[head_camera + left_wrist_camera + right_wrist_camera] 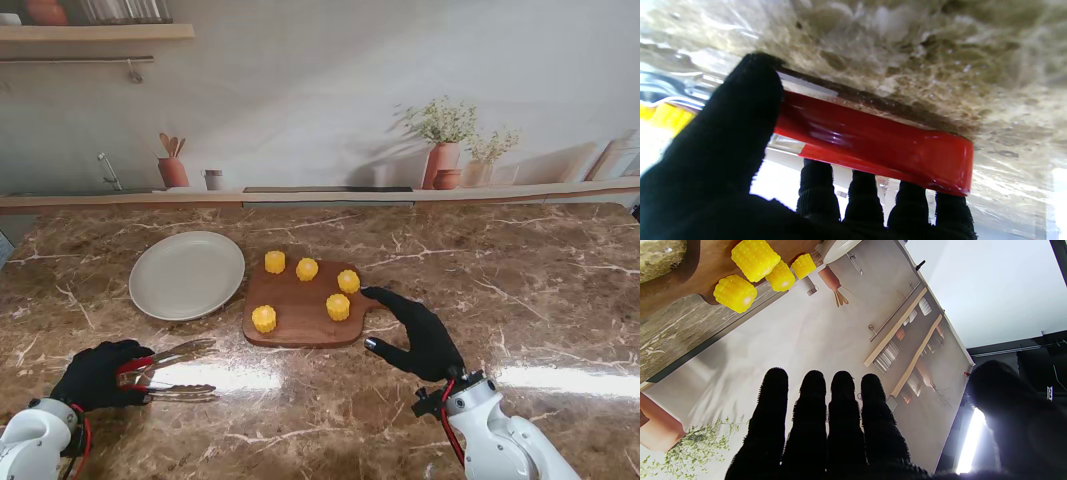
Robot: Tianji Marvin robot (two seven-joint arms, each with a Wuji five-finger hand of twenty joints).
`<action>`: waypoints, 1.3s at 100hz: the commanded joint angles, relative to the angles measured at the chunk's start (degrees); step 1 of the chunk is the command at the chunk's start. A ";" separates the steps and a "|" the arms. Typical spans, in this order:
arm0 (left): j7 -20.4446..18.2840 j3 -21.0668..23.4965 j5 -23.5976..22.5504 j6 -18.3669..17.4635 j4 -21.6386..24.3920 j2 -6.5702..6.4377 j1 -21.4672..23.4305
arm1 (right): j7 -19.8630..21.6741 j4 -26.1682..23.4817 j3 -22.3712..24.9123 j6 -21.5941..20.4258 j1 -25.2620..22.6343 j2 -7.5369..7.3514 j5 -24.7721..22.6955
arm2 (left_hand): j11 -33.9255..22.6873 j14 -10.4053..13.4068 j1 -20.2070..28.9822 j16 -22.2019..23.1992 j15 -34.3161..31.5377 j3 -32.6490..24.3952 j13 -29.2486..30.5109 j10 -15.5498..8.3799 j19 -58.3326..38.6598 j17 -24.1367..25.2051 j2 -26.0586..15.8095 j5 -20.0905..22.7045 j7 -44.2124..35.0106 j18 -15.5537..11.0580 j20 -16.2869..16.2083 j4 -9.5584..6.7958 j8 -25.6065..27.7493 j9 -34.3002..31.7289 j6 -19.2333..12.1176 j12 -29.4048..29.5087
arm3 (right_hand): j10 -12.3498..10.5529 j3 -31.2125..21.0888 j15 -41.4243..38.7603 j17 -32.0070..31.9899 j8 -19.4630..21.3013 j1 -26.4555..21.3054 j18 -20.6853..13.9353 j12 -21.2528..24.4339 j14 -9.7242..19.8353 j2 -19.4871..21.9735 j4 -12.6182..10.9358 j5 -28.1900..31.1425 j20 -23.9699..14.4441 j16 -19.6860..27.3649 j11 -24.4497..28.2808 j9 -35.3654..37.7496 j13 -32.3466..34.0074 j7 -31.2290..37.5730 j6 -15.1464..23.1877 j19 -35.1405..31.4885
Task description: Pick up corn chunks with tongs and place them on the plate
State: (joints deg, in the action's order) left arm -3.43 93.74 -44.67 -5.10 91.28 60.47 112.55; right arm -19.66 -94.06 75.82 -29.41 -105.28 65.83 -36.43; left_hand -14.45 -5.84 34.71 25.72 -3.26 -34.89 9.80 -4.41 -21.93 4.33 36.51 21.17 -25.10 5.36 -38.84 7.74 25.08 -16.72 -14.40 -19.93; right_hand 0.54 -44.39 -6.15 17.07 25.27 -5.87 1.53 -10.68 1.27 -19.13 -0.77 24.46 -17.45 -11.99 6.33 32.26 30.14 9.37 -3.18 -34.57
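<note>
While the plate is bare, all stock sits unmoved.
Corn chunks (307, 269): five, centre frame, on the cutting board (290, 325).
Tongs (175, 370): lower left, arms spread, tips towards the board.
Left hand (95, 375): closing on the red handle (873, 143), probably readying a lift.
Right hand (425, 335): fingers apart, holding nothing, hovering near the board's right edge.
Plate (186, 275): left of board, empty.

Brown marble table (520, 300). Wooden cutting board (300, 310) mid-table. Backdrop behind: terracotta utensil pot (173, 171), small grey cup (213, 179) just beside it, two terracotta plant pots (443, 160), wall shelf (95, 32) top left.
</note>
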 commanded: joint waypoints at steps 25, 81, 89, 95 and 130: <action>3.18 -0.14 2.92 -2.25 0.83 1.97 2.91 | 0.76 -0.25 0.05 0.46 -0.60 -0.01 0.12 | -4.28 2.15 4.35 2.42 -9.40 -6.08 21.18 -0.95 -14.67 -4.79 -2.72 12.11 -10.54 5.12 -1.38 -0.89 4.83 -21.52 0.05 0.46 | -1.17 -0.15 -0.12 -0.16 0.26 -0.57 0.41 -1.04 -0.12 0.76 1.60 -0.05 -1.74 -0.99 -0.43 0.79 1.93 -0.24 1.09 -1.02; 6.61 1.15 4.42 -4.16 6.22 2.96 5.83 | 0.87 -0.28 0.09 0.18 -0.61 0.01 0.36 | -0.79 -3.15 18.23 14.42 -23.70 -1.34 37.25 0.17 -34.48 -13.96 -8.03 17.26 -5.04 7.58 -1.95 0.62 -6.35 -39.45 3.47 -15.58 | -1.38 0.29 -0.16 -0.28 0.15 -0.69 1.36 -1.14 -0.23 1.32 1.54 -0.25 -2.50 -1.10 -0.43 1.06 2.01 -0.48 1.35 -1.27; 6.75 1.32 4.48 -4.33 6.59 3.01 6.06 | 0.95 -0.25 0.04 0.22 -0.56 0.01 0.45 | -0.10 -3.69 18.25 16.47 -25.90 0.84 38.11 0.11 -36.21 -14.59 -7.61 17.94 -4.51 8.41 -3.05 0.64 -6.95 -40.92 3.66 -17.60 | -1.37 0.31 -0.18 -0.28 0.14 -0.70 1.37 -1.17 -0.26 1.27 1.53 -0.26 -2.58 -1.14 -0.41 1.12 2.06 -0.51 1.36 -1.24; 6.79 1.46 4.88 -4.51 7.05 3.08 6.32 | 1.05 -0.27 0.02 0.31 -0.56 -0.01 0.47 | -0.01 -3.91 17.89 17.40 -26.93 2.01 38.65 0.04 -37.00 -14.86 -7.48 18.01 -4.22 8.97 -3.63 0.62 -7.16 -41.38 3.98 -18.42 | -1.35 0.31 -0.19 -0.26 0.14 -0.68 1.39 -1.18 -0.34 1.31 1.53 -0.23 -2.62 -1.16 -0.43 1.09 2.06 -0.50 1.41 -1.23; 4.88 1.27 7.29 -6.03 12.84 3.07 5.55 | 1.67 1.52 -0.76 1.86 1.66 0.03 1.61 | -0.64 -4.12 16.67 18.75 -28.02 3.55 38.81 -0.03 -38.08 -15.00 -7.45 18.94 -3.07 9.69 -4.84 0.54 -8.03 -41.54 6.46 -19.68 | -1.36 0.30 -0.25 -0.16 0.14 -0.75 1.34 -1.25 -0.32 1.35 1.53 -0.19 -2.83 -1.26 -0.44 1.24 2.30 -0.55 1.52 -1.12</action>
State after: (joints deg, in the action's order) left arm 2.82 95.57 -38.03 -10.87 102.00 63.54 119.25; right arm -18.94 -93.68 75.26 -28.64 -104.43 65.78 -35.30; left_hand -13.25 -8.58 47.58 43.46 -29.04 -29.24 46.68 -3.06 -57.88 -10.77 35.89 35.78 -25.95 13.43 -42.57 9.67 17.16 -54.37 -5.39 -38.30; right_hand 0.47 -44.38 -6.39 17.07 25.27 -6.54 2.96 -11.19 0.76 -18.55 -0.77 24.48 -18.86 -12.63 6.36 32.85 31.38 9.36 -3.06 -34.81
